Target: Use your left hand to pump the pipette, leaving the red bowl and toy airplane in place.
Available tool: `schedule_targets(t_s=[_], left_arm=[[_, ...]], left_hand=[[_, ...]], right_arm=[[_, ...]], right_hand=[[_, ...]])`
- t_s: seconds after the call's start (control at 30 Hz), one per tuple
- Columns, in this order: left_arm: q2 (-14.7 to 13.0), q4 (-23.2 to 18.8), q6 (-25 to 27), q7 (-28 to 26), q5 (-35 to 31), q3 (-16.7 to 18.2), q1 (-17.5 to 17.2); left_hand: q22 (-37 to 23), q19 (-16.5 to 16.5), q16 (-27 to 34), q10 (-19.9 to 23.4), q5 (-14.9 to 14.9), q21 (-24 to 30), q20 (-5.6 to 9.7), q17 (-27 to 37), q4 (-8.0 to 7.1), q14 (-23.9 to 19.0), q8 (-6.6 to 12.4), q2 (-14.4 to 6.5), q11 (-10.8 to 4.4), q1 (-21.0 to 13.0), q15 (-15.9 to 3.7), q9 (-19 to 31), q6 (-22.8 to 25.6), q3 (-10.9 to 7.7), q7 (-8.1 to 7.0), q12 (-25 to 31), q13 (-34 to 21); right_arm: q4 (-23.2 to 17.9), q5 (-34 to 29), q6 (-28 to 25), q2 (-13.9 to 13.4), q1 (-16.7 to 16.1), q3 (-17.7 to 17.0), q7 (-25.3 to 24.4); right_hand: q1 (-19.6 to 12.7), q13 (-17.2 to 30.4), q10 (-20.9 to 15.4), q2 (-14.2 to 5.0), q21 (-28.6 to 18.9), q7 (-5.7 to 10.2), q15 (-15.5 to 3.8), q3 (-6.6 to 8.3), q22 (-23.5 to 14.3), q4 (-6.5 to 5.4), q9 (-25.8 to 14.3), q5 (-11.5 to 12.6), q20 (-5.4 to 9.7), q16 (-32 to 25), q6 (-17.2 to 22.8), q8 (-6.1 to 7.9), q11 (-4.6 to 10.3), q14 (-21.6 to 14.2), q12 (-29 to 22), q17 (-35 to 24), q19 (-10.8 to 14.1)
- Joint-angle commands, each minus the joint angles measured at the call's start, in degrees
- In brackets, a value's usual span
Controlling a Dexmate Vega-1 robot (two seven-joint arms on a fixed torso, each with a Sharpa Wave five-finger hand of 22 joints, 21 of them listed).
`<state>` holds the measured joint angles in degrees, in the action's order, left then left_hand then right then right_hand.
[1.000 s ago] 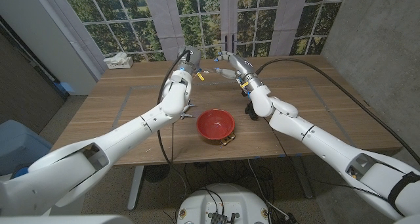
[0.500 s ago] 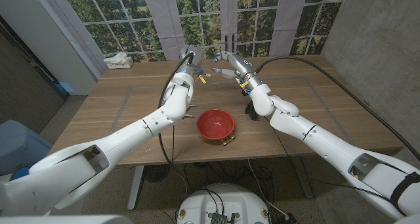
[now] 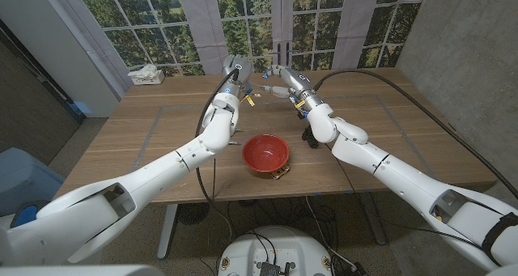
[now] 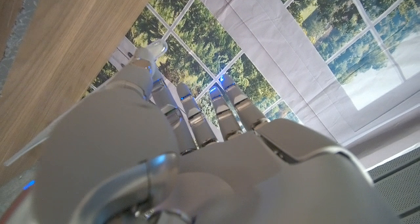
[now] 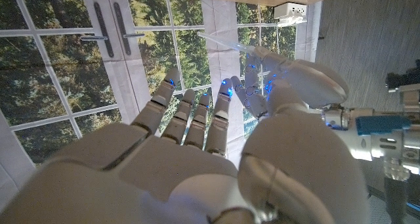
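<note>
My left hand (image 3: 235, 68) reaches to the table's far middle and pinches the clear pipette (image 4: 149, 50) by its bulb. In the right wrist view the pipette's thin stem (image 5: 223, 42) sticks out from the left hand's fingers (image 5: 292, 69). My right hand (image 3: 285, 78) hovers just to the right of it, fingers (image 5: 197, 119) spread and holding nothing. The red bowl (image 3: 265, 152) stands near the table's front middle. A small dark object (image 3: 310, 136), possibly the toy airplane, lies half hidden by my right forearm.
A white tissue box (image 3: 146, 74) sits at the far left corner. A grey pointed object (image 3: 235, 130) shows beside my left forearm. A small yellow bit (image 3: 281, 172) lies at the bowl's near edge. Windows stand behind the table's far edge.
My left hand has shifted slightly farther toward the window with the pipette. The right hand, bowl and dark object stay where they were.
</note>
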<state>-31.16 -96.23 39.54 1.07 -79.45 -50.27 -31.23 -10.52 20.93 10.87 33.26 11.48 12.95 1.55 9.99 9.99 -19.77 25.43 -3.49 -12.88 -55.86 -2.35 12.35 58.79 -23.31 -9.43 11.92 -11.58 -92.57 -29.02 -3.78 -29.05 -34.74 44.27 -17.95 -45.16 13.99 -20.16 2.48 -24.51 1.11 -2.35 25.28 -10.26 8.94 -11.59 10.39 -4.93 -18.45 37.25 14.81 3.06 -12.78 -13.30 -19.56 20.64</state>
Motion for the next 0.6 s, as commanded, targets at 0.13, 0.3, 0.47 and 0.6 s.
schedule_targets(t_s=[0.13,0.3,0.47,0.6], left_arm=[[1.30,2.94,2.09,-11.46,1.98,0.01,-1.78],[1.65,4.51,1.65,-16.98,3.73,-0.08,-1.92],[1.89,6.28,1.36,-21.69,4.97,-0.61,-1.65],[2.17,7.65,1.25,-25.08,5.98,-1.06,-1.39]], left_hand=[[-0.19,0.88,0.39,0.67,0.38,0.33,0.09,0.36,0.00,-0.66,0.48,-0.36,0.11,-0.80,-9.96,0.29,0.98,0.34,-0.28,0.25,-0.21],[-0.18,1.10,0.40,0.81,0.40,0.38,0.32,0.38,0.02,-0.83,0.48,-0.34,0.11,-0.91,-10.02,0.28,0.98,0.44,-0.43,0.28,-0.21],[-0.18,1.23,0.39,0.95,0.43,0.40,0.38,0.39,0.03,-0.94,0.52,-0.31,0.10,-0.99,-10.06,0.26,1.11,0.55,-0.44,0.30,-0.22],[-0.18,1.30,0.40,1.04,0.45,0.40,0.40,0.41,0.01,-1.10,0.56,-0.34,0.10,-1.07,-10.13,0.24,1.22,0.62,-0.57,0.30,-0.22]], right_arm=[[0.98,-1.10,-1.23,1.09,0.58,0.60,-1.80],[1.02,-0.79,-1.86,0.92,1.19,0.89,-0.17],[2.19,-0.27,-1.38,1.35,1.74,1.09,-0.28],[3.31,-0.52,-1.15,1.89,2.11,1.32,-1.47]], right_hand=[[-0.85,0.32,-0.93,-0.30,0.19,-0.33,-2.05,-0.53,-0.36,0.16,-0.39,0.51,0.44,-0.64,2.76,0.84,0.70,-0.29,-0.29,-0.50,0.58],[-1.79,0.51,-1.41,-0.62,0.25,-0.72,-2.06,-0.73,-0.37,0.34,-0.47,0.58,0.64,-0.88,6.09,2.02,0.76,-0.45,-0.44,-0.69,1.00],[-1.59,0.65,-2.10,-0.53,0.44,-1.53,-2.04,-1.22,-0.38,0.11,-0.47,0.51,0.55,-0.95,7.35,2.32,0.72,-0.38,-0.71,-0.81,0.92],[-1.97,0.92,-3.54,-0.84,0.56,-1.81,-2.51,-1.63,-0.39,0.08,-0.46,0.56,0.78,-1.32,10.98,3.44,1.42,-0.83,-1.26,-1.02,1.25]])
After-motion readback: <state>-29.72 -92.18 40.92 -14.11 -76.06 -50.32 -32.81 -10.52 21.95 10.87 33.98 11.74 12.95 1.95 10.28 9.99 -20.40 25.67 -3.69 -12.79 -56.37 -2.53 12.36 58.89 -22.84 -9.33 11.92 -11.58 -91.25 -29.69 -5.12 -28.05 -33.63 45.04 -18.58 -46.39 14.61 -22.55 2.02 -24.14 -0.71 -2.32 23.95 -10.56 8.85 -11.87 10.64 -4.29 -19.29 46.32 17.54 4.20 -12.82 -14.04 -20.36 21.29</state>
